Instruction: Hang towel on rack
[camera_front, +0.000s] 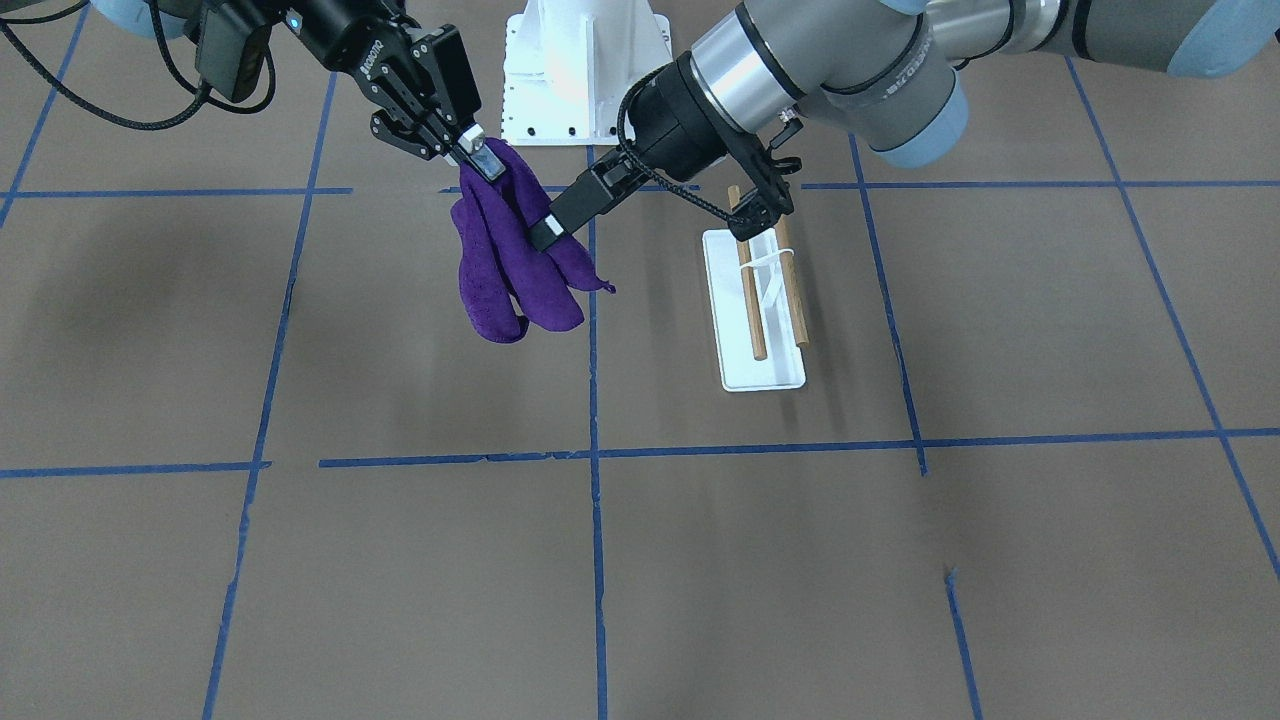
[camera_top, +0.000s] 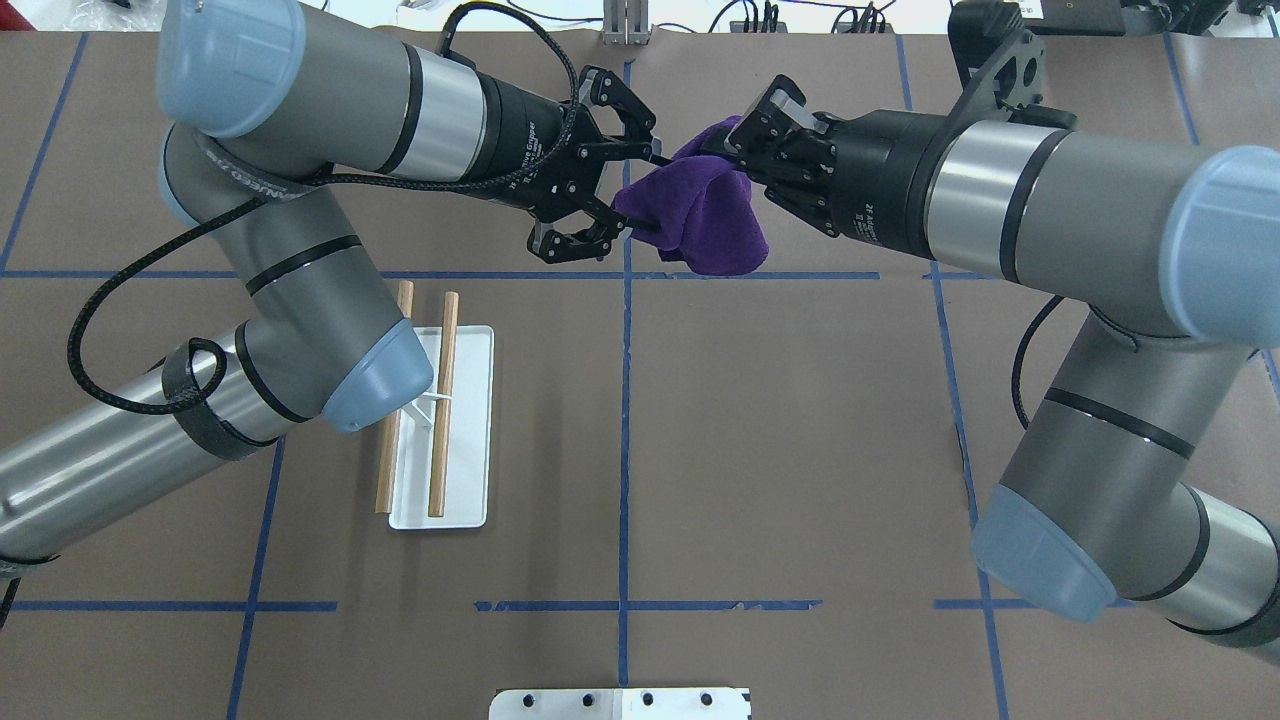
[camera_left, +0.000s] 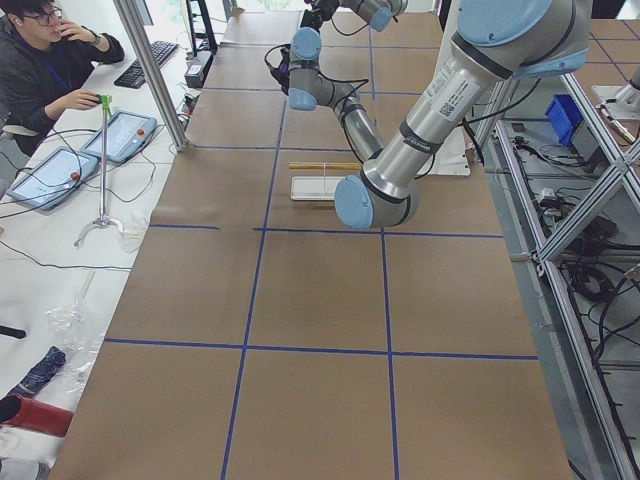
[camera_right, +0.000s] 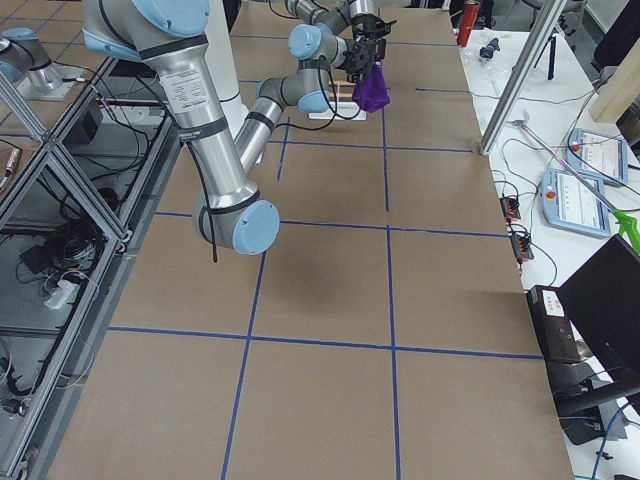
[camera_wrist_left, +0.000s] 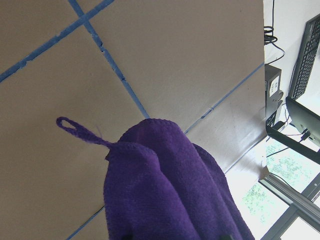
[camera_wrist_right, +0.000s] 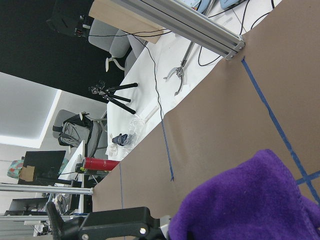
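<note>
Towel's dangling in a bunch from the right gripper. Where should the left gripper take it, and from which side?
Probably the towel's upper edge, close beside the right gripper's pinch, approached slanting down from the robot's left. It hangs in folds from one pinched top point, so a second grip up there should let the two spread it. The left gripper is closing on that side.

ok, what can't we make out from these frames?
Rack: overhead, the left arm's elbow covers part of one rod and the support; front-facing, the left wrist hides part of the rods.
Left gripper: whether its pads touch the towel; overhead, the jaws show but contact isn't clear, and the wrist view's edge cuts them off.
Right gripper: depth of its pinch, buried in cloth.
Side views: grippers too small.
</note>
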